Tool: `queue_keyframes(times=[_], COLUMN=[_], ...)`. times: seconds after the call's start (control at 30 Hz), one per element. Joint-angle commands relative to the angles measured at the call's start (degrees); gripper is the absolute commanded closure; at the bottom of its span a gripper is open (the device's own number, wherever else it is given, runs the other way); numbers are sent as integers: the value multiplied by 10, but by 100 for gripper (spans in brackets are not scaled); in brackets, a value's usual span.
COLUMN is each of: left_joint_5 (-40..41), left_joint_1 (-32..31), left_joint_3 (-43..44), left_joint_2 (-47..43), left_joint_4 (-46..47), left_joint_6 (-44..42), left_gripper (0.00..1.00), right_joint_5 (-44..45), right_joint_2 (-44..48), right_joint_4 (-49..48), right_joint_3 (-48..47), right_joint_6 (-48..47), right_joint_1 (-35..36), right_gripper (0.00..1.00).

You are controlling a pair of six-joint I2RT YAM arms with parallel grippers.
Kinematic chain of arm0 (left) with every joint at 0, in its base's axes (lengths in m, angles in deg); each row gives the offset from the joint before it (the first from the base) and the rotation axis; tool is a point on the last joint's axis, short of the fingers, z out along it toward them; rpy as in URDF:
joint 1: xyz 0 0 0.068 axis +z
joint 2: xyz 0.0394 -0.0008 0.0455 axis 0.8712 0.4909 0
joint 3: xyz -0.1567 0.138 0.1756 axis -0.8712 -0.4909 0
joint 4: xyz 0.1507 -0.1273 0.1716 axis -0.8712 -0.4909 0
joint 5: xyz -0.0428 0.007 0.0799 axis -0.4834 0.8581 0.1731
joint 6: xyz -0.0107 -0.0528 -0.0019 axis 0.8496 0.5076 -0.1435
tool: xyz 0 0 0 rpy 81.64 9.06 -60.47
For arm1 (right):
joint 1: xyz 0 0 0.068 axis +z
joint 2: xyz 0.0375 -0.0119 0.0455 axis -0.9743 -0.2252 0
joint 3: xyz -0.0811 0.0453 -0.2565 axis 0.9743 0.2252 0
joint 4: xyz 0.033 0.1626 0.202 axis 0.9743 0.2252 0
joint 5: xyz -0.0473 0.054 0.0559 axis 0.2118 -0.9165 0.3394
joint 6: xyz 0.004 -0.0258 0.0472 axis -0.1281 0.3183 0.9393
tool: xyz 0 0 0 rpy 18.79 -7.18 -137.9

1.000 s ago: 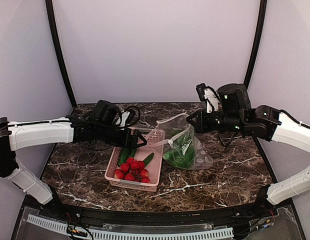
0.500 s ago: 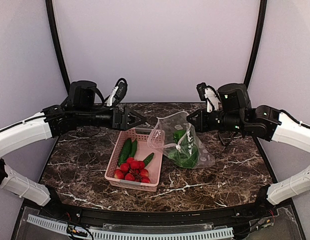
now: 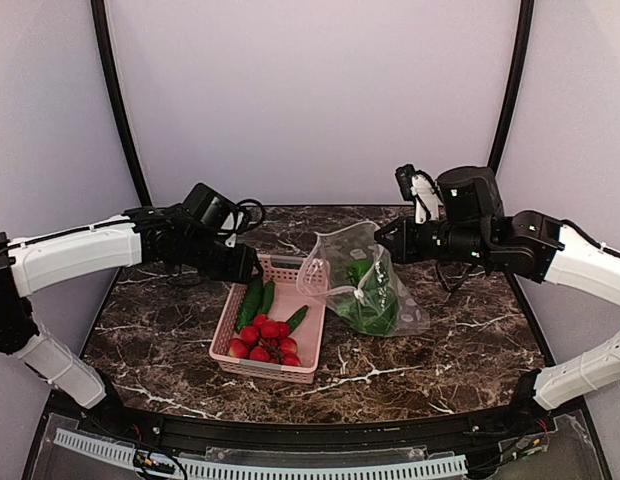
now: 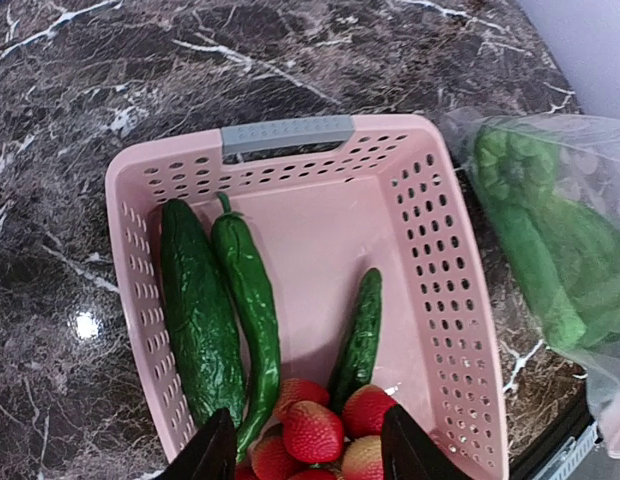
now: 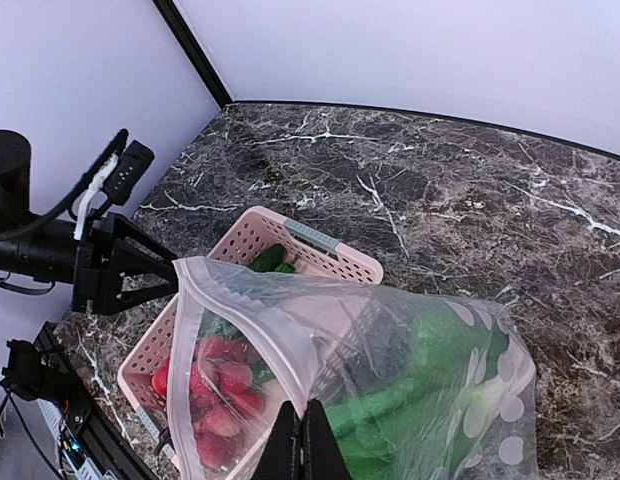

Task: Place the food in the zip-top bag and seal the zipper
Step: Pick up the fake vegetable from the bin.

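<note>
Left wrist: left jaws parted, empty, over slim green toy cucumber (image 4: pixel 360 330); likely rigid, slick, so grip mid-length. Right jaws pinching floppy clear bag (image 5: pixel 410 370).

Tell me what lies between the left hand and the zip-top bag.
The pink basket's far end separates left hand and zip-top bag, clearest in the top view.

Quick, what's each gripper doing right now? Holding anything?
Left gripper: open, empty, over the pink basket.
Right gripper: closed, pinching the zip-top bag.
</note>
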Motion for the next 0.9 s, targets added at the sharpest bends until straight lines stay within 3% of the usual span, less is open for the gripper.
queue_keyframes(times=[0.0,0.27,0.6,0.87], left_joint_5=[51,48,135,146], left_joint_1=[1,-3,-12,-13], left_joint_3=[6,20,44,46], left_joint_2=[23,102,165,204], left_joint_4=[-28,-26,-68,-69], left_joint_6=[-5,-4,-9,-10], left_gripper=[51,57,58,60], right_joint_5=[10,6,6,7], right_joint_2=[12,13,13,13], right_joint_4=[-23,-24,-24,-24], right_joint_3=[5,7,13,13], right_joint_6=[5,7,12,13], right_joint_1=[-4,-4,-4,-4], right_gripper=[100,100,100,100])
